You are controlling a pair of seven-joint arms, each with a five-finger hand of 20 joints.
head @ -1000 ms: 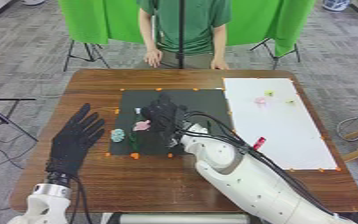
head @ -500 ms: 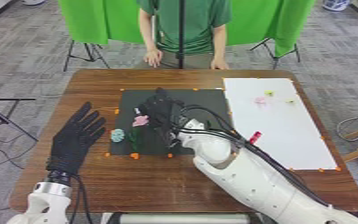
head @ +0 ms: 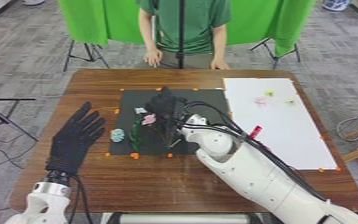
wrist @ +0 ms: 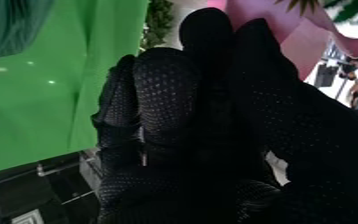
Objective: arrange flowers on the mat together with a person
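One pink flower (head: 149, 119) pokes past the right hand (head: 165, 107), pinched at the tips of the fingers (wrist: 167, 80).

No readable text, labels, numbers or signs on anything in either view.

In the head view, the right robot hand (head: 165, 112) hides part of the dark mat (head: 209, 96); the small pieces (head: 261, 101) are too tiny to identify. In the wrist view, a pink flower (wrist: 304, 45) is partly covered and cut off by the edge.
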